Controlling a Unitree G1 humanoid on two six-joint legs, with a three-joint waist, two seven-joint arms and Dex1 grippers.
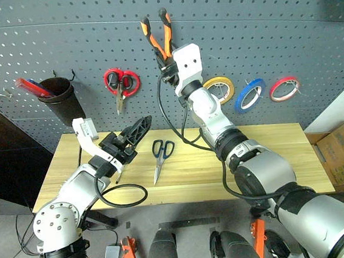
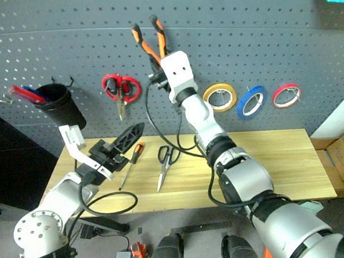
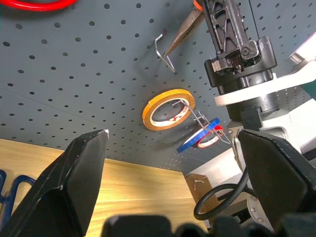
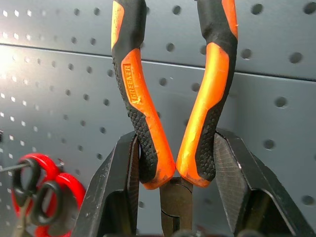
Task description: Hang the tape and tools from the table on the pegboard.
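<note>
1. The right gripper point(image 4: 173, 173) is clamped on the pliers point(image 1: 158, 33), fingers pressing both orange-and-black handles near the pivot, handles pointing up to 12 o'clock against the pegboard point(image 1: 272, 28).
2. The left gripper point(image 1: 133, 136) hangs with its fingers spread wide and empty above the table point(image 1: 271, 150) at its 9 o'clock end.
3. The blue-handled scissors point(image 1: 160, 155) lie on the table at 6 o'clock of the pliers, blades toward the near edge.
4. The screwdriver point(image 2: 131, 163) lies on the table between the left gripper and the scissors.
5. The blue tape point(image 1: 249, 93) hangs on the pegboard between a yellow roll point(image 1: 220, 89) and a red roll point(image 1: 284, 88).
6. Red-handled scissors point(image 1: 121, 85) hang at 9 o'clock of the right gripper.
</note>
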